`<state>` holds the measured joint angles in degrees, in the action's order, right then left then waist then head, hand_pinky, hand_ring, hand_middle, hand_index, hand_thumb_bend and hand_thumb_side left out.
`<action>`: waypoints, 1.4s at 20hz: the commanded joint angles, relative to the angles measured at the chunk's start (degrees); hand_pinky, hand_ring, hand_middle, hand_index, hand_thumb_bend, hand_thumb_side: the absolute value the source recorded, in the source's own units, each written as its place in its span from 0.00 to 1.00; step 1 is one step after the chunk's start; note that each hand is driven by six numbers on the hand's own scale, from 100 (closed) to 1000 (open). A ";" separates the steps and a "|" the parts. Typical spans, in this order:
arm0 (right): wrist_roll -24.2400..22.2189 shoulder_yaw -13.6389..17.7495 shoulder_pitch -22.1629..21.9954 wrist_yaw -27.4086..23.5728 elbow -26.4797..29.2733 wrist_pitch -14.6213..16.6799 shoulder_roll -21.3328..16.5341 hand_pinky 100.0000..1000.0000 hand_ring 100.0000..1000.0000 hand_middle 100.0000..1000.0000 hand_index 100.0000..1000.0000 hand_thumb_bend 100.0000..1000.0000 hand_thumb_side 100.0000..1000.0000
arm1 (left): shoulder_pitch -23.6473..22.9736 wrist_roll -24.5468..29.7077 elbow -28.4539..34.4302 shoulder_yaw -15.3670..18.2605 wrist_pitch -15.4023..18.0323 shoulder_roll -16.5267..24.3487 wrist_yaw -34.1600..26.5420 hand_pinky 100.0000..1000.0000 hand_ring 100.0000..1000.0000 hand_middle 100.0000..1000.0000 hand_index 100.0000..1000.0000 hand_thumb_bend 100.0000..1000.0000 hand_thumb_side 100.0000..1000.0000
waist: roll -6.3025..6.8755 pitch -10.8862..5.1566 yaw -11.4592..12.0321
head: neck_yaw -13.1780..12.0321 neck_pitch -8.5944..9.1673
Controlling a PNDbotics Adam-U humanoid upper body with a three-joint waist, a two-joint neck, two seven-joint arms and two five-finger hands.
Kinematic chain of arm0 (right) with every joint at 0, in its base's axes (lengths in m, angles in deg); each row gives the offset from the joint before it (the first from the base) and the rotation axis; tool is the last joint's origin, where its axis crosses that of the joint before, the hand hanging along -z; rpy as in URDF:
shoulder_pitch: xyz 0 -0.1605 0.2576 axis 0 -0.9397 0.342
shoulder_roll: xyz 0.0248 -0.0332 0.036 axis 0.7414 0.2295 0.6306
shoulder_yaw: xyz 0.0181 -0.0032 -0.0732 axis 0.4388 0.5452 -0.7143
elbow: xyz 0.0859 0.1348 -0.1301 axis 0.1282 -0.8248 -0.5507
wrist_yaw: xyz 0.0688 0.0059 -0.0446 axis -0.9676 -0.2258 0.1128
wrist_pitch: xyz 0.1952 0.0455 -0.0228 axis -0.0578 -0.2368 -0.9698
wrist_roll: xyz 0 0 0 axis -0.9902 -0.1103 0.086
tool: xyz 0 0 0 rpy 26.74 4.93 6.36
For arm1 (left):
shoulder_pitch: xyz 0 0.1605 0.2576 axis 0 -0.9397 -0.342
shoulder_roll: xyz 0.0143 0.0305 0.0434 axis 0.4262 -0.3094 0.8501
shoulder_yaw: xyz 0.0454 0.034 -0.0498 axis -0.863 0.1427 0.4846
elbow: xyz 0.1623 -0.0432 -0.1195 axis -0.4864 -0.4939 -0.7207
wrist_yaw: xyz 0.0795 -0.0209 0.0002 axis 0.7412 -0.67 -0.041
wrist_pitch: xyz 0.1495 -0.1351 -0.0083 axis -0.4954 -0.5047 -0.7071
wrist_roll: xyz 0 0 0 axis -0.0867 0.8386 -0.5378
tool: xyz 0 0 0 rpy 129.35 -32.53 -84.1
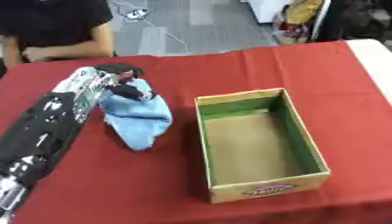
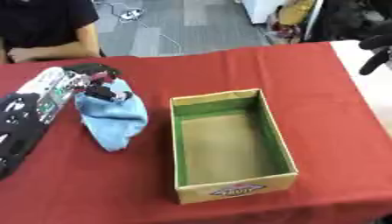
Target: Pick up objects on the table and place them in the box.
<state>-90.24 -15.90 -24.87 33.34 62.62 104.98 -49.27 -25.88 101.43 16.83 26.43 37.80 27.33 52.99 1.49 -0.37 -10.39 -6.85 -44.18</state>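
My left hand (image 1: 124,85) is over the left part of the red table (image 1: 115,183), its fingers curled round the top of a light blue cloth (image 1: 141,119). The cloth drapes down from the hand toward the table, a short way left of the box. The open cardboard box (image 1: 264,188) stands in the middle, green inside on its walls, with a bare brown floor and nothing in it. My right hand (image 2: 375,49) shows only in the right eye view, dark, at the far right edge above the table's corner.
A person in a dark top sits at the far left edge with bare arms resting on the table (image 1: 54,51). The red cloth ends at the right in a pale strip (image 1: 379,61). Grey floor with cables lies beyond.
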 commanded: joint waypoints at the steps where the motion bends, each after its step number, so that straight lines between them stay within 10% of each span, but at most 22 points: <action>1: -0.36 -0.04 0.96 -0.31 0.90 0.24 -0.52 0.48 0.73 0.78 0.96 0.00 0.64 | 0.65 4.07 -0.30 -1.23 0.76 0.28 0.66 0.49 0.56 0.85 0.98 0.92 0.80 | -0.12 -0.45 -0.06 | -0.47 0.07; 13: -0.30 0.05 1.19 -0.37 0.90 0.33 -0.44 0.48 0.73 0.78 0.96 0.00 0.64 | -0.61 12.11 -7.95 0.65 0.85 -1.13 4.96 0.52 0.55 0.76 0.87 0.89 0.73 | -0.26 -0.15 -0.08 | -0.43 0.07; 16: -0.29 0.04 1.15 -0.38 0.90 0.33 -0.46 0.48 0.73 0.78 0.96 0.00 0.64 | -0.48 14.40 -8.29 0.62 0.13 -0.81 6.40 0.46 0.45 0.61 0.68 0.40 0.28 | -0.26 -0.21 -0.07 | -0.58 0.07; 18: -0.29 0.04 1.13 -0.38 0.90 0.31 -0.47 0.48 0.73 0.78 0.96 0.00 0.65 | -0.43 13.89 -7.81 0.78 -0.97 -0.61 8.23 0.19 0.22 0.37 0.40 0.00 0.00 | -0.27 -0.22 -0.05 | -0.61 0.07; 21: -0.27 0.07 1.10 -0.37 0.90 0.28 -0.46 0.48 0.73 0.78 0.96 0.00 0.65 | -0.50 8.72 -6.40 1.17 -2.61 -0.41 10.05 0.00 0.03 0.17 0.23 0.00 0.10 | -0.26 -0.21 -0.05 | -0.58 0.07; 22: -0.26 0.08 1.07 -0.35 0.90 0.26 -0.47 0.48 0.73 0.78 0.96 0.00 0.65 | -0.38 6.00 -5.66 1.47 -3.15 -0.23 10.02 0.00 0.00 0.00 0.05 0.00 0.29 | -0.25 -0.22 -0.03 | -0.53 0.07; 28: -0.18 0.15 1.00 -0.25 0.90 0.18 -0.45 0.48 0.73 0.78 0.96 0.00 0.65 | -0.95 -0.57 -3.93 2.17 -5.03 0.62 3.90 0.00 0.00 0.00 0.00 0.00 0.31 | -0.25 -0.28 -0.03 | -0.38 0.07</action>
<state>-90.23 -16.14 -24.59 33.30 62.62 104.99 -49.24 -27.24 101.62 12.29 28.01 33.19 25.91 58.21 1.46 -0.30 -10.49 -7.05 -44.19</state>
